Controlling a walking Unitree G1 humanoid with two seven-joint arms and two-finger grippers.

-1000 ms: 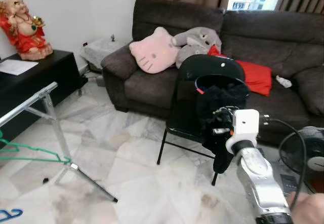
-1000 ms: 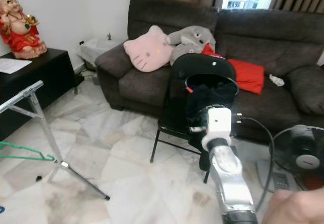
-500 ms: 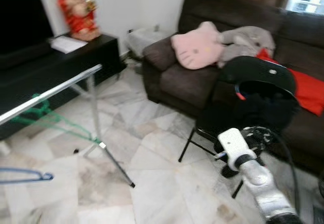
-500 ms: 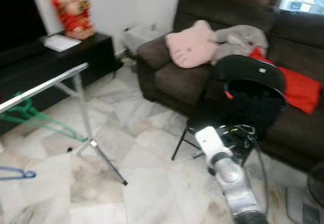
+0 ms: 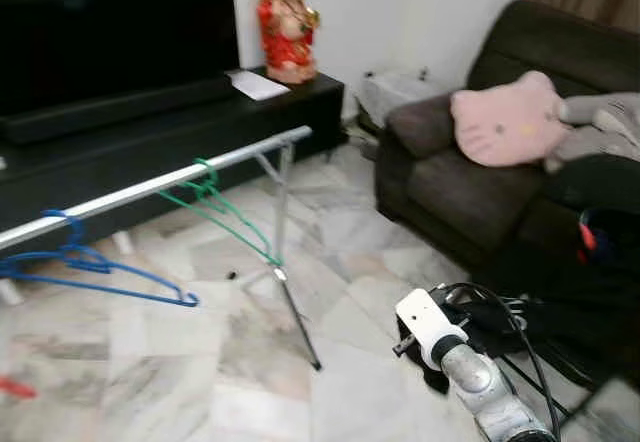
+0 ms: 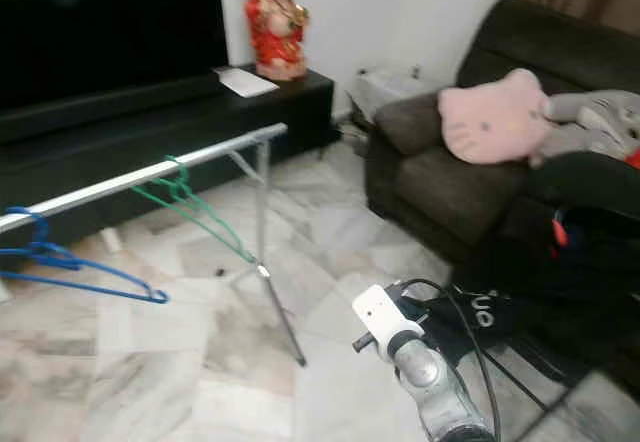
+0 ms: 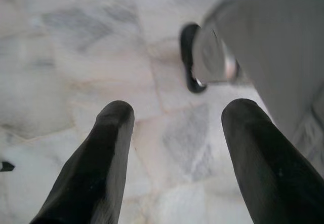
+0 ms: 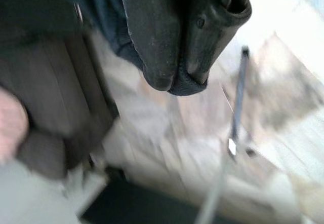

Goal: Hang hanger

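We see our silver right arm point(image 5: 478, 392) capped by a white wrist block. Black cables loop beside it. The left pincer point(image 7: 174, 148) has long, rounded black fingers point(image 7: 98, 163).

view: swung left, sofa point(image 5: 470, 177) now at right | rail point(image 5: 150, 187): nearer, blue hanger point(image 5: 85, 262) and green hanger point(image 5: 225, 212) both showing | right arm point(image 5: 465, 372): lower, holding dark garment point(image 6: 480, 312)

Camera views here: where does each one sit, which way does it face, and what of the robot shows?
Left and right eye views: head stereo pair, looking down at a rail with a green hanger and a blue hanger; both share the right arm.
Left wrist view: looks along the open left end effector at the floor.
Right wrist view: looks along the right end effector, shut on dark cloth.
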